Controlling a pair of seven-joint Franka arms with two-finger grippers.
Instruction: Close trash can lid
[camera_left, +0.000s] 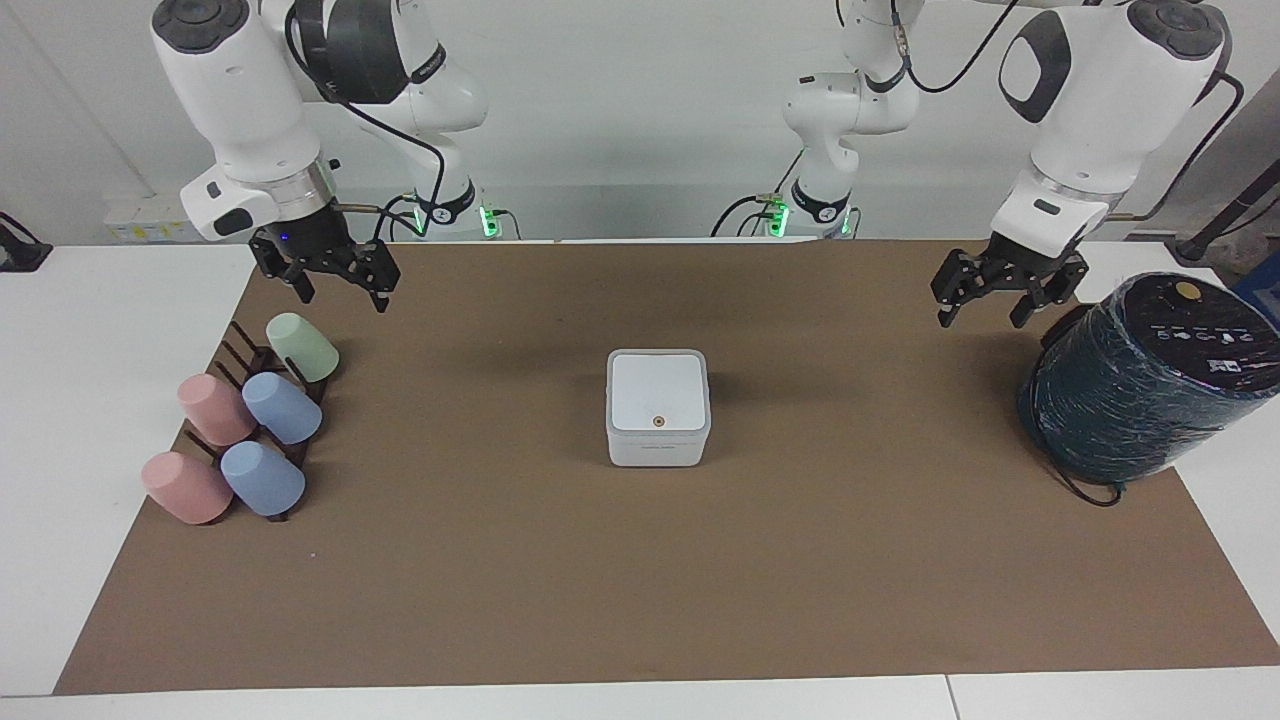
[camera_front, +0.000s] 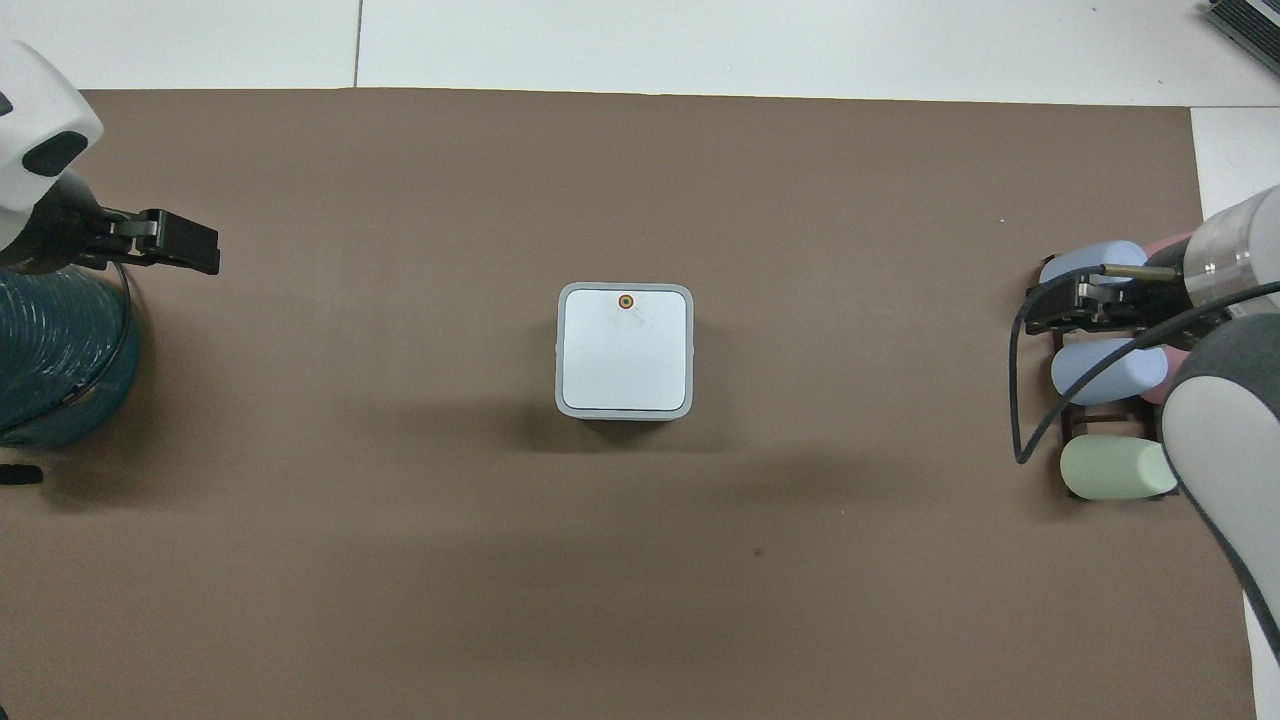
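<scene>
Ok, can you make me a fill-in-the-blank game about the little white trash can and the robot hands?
1. The lid on the trash can is ____.
2. The dot on the lid is at the edge ____ from the robots.
3. The left gripper hangs beside the dark wrapped ____.
4. The right gripper waits over the rack of ____.

Missing words: shut; farther; cylinder; cups

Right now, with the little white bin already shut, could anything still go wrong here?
Little, probably. The lid lies flat on the trash can, both grippers clear of it. The left gripper, open, hangs close beside the dark wrapped cylinder and might nudge it. The right gripper, open, waits above the blue cups and could clip them.
</scene>
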